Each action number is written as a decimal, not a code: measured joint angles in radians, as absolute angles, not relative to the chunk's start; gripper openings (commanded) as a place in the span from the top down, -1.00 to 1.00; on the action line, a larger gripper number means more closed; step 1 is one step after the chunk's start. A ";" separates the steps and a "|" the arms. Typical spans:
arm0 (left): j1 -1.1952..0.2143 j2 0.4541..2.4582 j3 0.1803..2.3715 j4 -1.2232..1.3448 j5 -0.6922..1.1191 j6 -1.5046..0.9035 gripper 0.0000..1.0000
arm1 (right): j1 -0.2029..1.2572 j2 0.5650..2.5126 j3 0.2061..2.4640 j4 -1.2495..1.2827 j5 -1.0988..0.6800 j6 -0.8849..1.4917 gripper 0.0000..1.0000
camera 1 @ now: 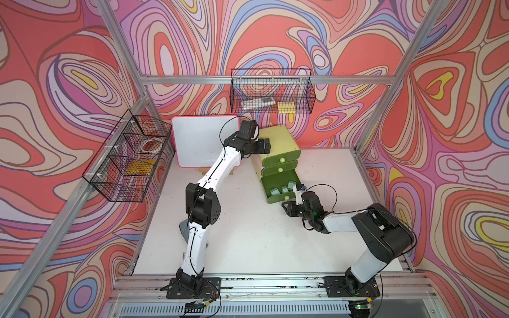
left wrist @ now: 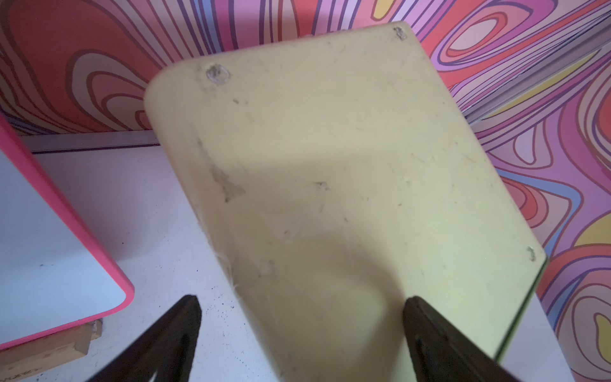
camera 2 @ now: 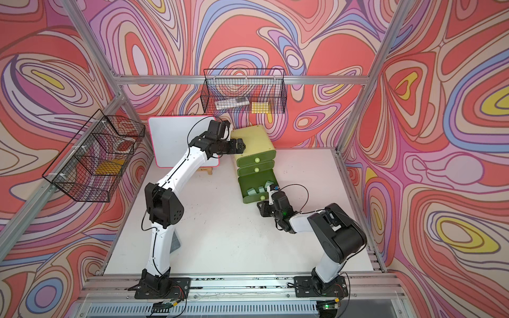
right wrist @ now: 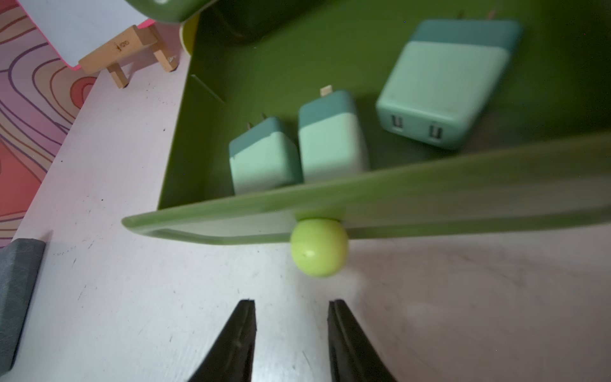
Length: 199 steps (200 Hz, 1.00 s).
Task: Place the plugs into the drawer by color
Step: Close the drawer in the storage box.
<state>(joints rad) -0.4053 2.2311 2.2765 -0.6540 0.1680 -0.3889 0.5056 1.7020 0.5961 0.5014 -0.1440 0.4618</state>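
Observation:
The drawer chest [camera 1: 278, 139] [camera 2: 254, 137] stands at the back of the table, pale yellow-green. Its two upper drawers are shut, and the bottom drawer [camera 1: 271, 183] [right wrist: 297, 82] is pulled out. Three mint green plugs [right wrist: 263, 158] [right wrist: 330, 142] [right wrist: 439, 92] lie inside it. My right gripper [right wrist: 292, 302] [camera 1: 287, 206] is open with a narrow gap, just in front of the drawer's round knob [right wrist: 319, 247], and holds nothing. My left gripper [left wrist: 302, 299] [camera 1: 264, 144] is wide open at the chest's top [left wrist: 330, 165], with one finger over the top and the other beyond its side edge.
A pink-framed whiteboard [camera 1: 205, 140] on a wooden stand [right wrist: 132, 49] leans left of the chest. Black wire baskets hang on the back wall [camera 1: 271, 92] and on the left wall [camera 1: 129, 157]. A grey pad [camera 1: 183, 230] lies by the left arm.

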 measured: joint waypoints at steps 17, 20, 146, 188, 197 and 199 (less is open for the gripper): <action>-0.405 2.231 2.276 -0.654 0.168 -0.389 -0.89 | 0.518 1.728 0.620 0.515 -0.131 0.451 0.40; -0.405 2.231 2.276 -0.654 0.168 -0.389 -0.89 | 0.519 1.732 0.624 0.515 -0.128 0.448 0.41; -0.405 2.231 2.277 -0.655 0.165 -0.389 -0.89 | 0.565 1.856 0.704 0.614 -0.012 0.427 0.83; -0.405 2.231 2.277 -0.654 0.165 -0.389 -0.89 | 0.570 1.914 0.720 0.690 -0.008 0.485 0.88; -0.405 2.231 2.277 -0.655 0.165 -0.389 -0.89 | 0.571 1.926 0.731 0.698 -0.007 0.495 0.89; -0.405 2.231 2.277 -0.655 0.166 -0.389 -0.89 | 0.571 1.929 0.735 0.699 -0.007 0.498 0.89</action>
